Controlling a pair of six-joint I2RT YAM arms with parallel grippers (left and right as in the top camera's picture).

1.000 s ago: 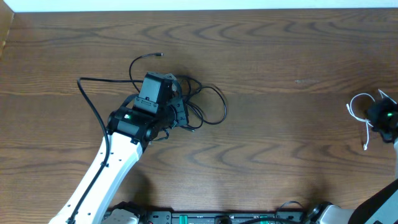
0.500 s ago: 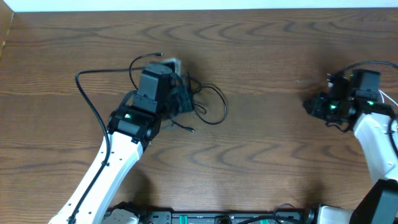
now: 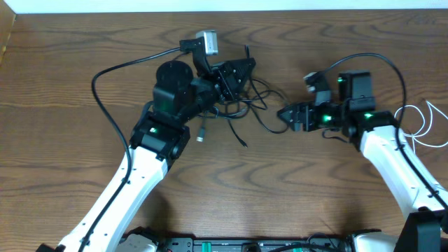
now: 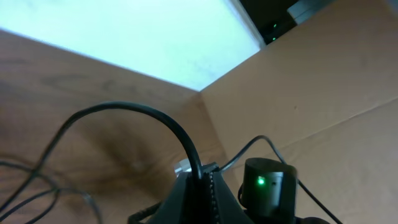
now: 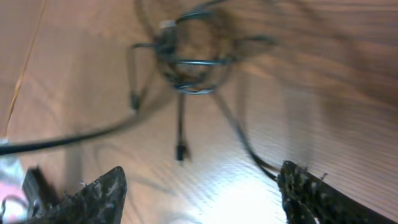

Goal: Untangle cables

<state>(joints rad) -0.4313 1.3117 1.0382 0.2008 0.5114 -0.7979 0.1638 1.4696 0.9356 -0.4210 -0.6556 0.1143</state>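
Cables (image 3: 238, 98): black knot near the table's far-middle, hoisted and dangling, one white cord (image 3: 418, 120) lying well apart at the right edge.
Left gripper (image 3: 227, 75): fingers pressed together on a black cord; it's got the bundle up.
Right gripper (image 3: 287, 115): jaws spread wide, nothing in them, just beside a trailing loop.
Handling: light, limp, springy; likely to snag. I'd pinch that loose loop.
Table (image 3: 84, 42): dark wood grain, smooth.

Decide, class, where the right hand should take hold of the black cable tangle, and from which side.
Grip the loose loop on the tangle's right edge, coming from the right. It hangs in the air with the knot, directly facing the open right hand, while the left hand holds the other end.
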